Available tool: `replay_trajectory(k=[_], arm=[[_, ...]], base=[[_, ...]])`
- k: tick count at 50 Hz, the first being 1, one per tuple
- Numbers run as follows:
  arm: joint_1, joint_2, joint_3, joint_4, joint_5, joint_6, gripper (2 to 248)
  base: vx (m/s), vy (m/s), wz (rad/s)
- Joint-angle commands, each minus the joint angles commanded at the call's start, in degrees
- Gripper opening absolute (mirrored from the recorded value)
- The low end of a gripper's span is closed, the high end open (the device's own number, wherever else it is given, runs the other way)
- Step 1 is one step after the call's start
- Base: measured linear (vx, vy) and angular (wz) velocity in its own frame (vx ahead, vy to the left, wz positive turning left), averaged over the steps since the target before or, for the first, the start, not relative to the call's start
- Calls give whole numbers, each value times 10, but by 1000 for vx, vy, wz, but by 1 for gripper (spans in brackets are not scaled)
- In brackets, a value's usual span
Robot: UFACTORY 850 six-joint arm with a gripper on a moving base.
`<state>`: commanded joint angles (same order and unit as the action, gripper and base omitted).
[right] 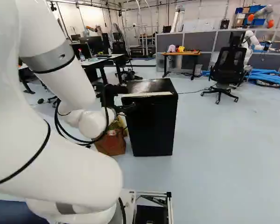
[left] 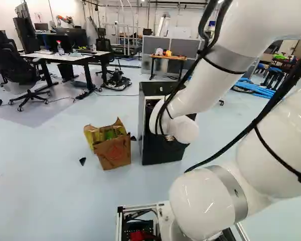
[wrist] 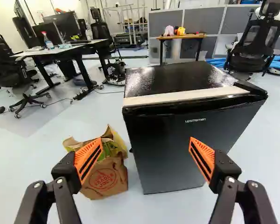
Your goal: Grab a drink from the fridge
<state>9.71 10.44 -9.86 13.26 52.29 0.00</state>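
Work Area: Closed Fridge [wrist: 172,144]

The pincer [right: 129,99] is open, its orange pads [wrist: 203,155] well apart. The fridge stands ahead, door closed, with a pale strip [wrist: 182,97] along its near top edge. A brown paper bag [wrist: 109,176] stands on the floor [wrist: 42,158], left of the fridge. Far left, a tabletop [wrist: 78,47] carries a spray bottle [wrist: 49,43].
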Motion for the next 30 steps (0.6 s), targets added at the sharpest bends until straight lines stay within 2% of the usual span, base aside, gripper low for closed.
replay_trajectory(k=[17,30], arm=[[39,-9,-7,65,19,0,247],[68,-36,-15,112,36,0,247]], base=[[0,0,0],[0,0,0]])
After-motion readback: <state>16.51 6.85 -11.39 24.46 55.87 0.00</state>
